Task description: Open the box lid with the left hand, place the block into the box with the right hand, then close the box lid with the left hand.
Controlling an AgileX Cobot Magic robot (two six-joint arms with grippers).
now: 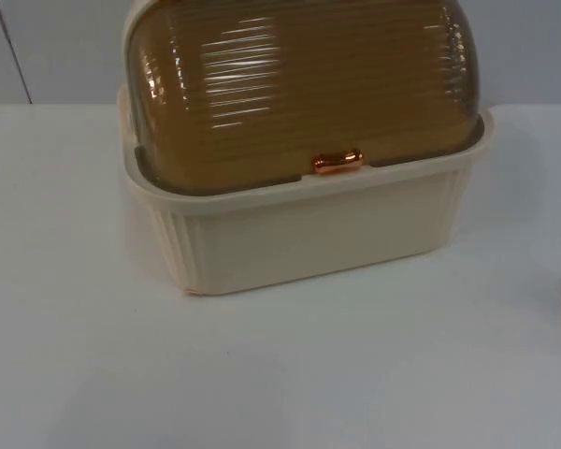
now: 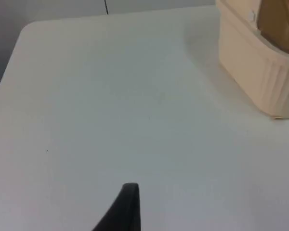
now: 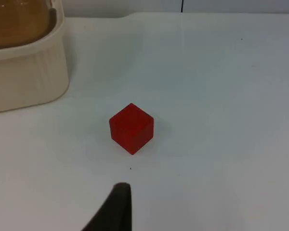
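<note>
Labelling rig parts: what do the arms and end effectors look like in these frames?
Little is visible. The left end effector shows one plain black fingertip, tapering up to a blunt squared tip, matte, no markings. The right end effector shows the same: a black tapered fingertip with a rounded tip. Both stand over the white table.

No readable text, labels, brands, numbers or signs anywhere

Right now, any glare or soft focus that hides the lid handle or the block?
Top view: white streaks of glare across the amber lid, copper handle still readable though soft. Right wrist view: red block crisp, faint shadow around it on the table. Left wrist view: box slightly soft.
</note>
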